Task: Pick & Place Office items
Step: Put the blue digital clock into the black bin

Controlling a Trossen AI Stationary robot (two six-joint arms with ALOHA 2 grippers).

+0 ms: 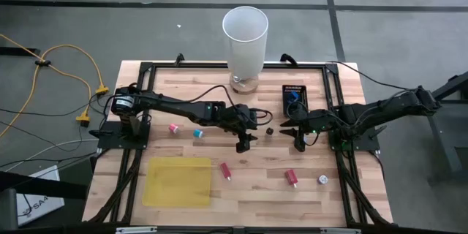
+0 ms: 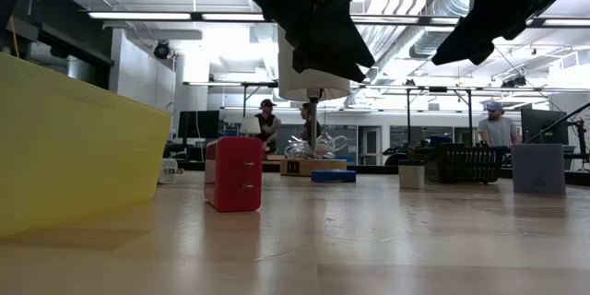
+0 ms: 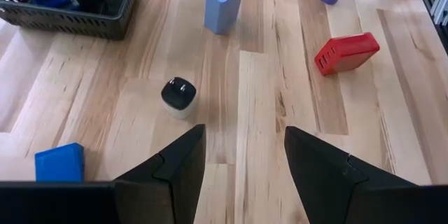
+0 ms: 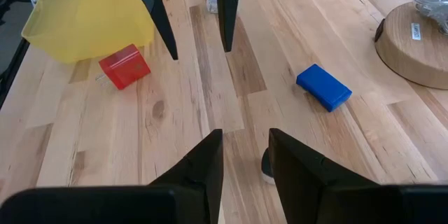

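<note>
Jaws apart, both empty | left gripper (image 1: pixel 244 144), right gripper (image 1: pixel 296 136) mid-table | black charger (image 1: pixel 269 130) between

A tall white cylinder (image 1: pixel 245 40) is seen upright on a round wooden base (image 4: pixel 420 42) at the desk's (image 1: pixel 256 197) far edge. A yellow bin stands near the front; a small black tray (image 1: pixel 295 98) sits beside the cylinder. Three people (image 2: pixel 499 127) are visible in the room behind.

Red charger (image 3: pixel 346 52), blue charger (image 3: pixel 224 5), yellow bin (image 1: pixel 178 181), possibly striped black tray (image 1: pixel 295 96).
</note>
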